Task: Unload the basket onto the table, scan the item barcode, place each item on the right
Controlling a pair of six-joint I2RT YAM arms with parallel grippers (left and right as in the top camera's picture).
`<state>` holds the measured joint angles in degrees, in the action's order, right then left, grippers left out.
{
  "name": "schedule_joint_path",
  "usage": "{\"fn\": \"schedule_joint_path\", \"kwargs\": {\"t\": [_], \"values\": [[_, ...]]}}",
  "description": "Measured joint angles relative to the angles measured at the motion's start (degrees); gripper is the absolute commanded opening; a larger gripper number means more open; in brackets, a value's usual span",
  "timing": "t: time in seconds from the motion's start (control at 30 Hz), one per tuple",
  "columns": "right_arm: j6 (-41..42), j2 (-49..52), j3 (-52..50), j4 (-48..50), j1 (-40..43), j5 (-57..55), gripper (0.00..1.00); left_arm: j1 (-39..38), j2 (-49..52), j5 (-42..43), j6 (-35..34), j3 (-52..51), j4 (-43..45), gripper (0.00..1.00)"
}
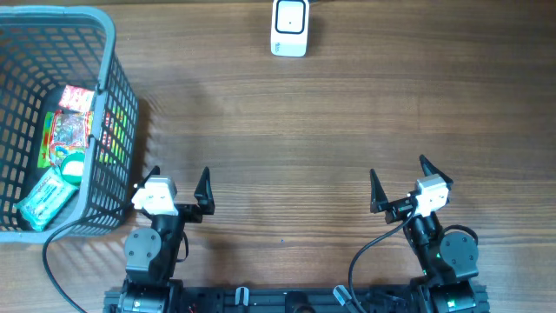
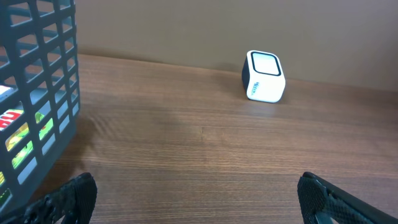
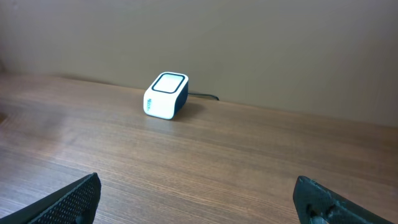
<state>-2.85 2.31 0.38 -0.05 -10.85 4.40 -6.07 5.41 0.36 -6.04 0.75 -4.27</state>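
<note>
Wooden worktop (image 1: 287,130), white barcode scanner (image 1: 289,26) at the middle of the far edge, grey basket (image 1: 122,104) at the left edge holding colourful packets (image 1: 69,130), left fingers (image 1: 204,187) and right fingers (image 1: 375,193) near the front edge, both spread wide, gripping nothing

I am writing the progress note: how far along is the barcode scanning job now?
Nothing looks done: the packets lie in the basket, the scanner stands alone. In hand, nothing: the left gripper and right gripper are open and empty. Left: pick a packet, show it to the scanner.
</note>
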Motion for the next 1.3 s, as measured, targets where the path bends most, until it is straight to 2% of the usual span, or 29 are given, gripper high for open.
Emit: {"fn": "schedule_joint_path", "kwargs": {"t": [0.33,0.53,0.8,0.9,1.0,1.1,1.2,1.3], "values": [[0.0,0.0,0.0,0.0,0.0,0.0,1.0,0.0,0.0,0.0,0.0,0.0,0.0,1.0],[0.0,0.0,0.0,0.0,0.0,0.0,1.0,0.0,0.0,5.0,0.0,0.1,0.4,1.0],[0.0,0.0,0.0,0.0,0.0,0.0,1.0,0.0,2.3,10.1,0.0,11.5,-4.8,1.0],[0.0,0.0,0.0,0.0,0.0,0.0,1.0,0.0,9.1,13.1,0.0,18.1,-10.4,1.0],[0.0,0.1,0.0,0.0,0.0,0.0,1.0,0.0,20.1,15.3,0.0,27.2,-17.0,1.0],[0.0,0.3,0.0,0.0,0.0,0.0,1.0,0.0,32.9,19.4,0.3,42.1,-24.7,1.0],[0.0,0.3,0.0,0.0,0.0,0.0,1.0,0.0,37.8,25.9,0.3,50.0,-30.3,1.0],[0.0,0.3,0.0,0.0,0.0,0.0,1.0,0.0,40.0,31.3,0.4,50.9,-34.0,1.0]]}}
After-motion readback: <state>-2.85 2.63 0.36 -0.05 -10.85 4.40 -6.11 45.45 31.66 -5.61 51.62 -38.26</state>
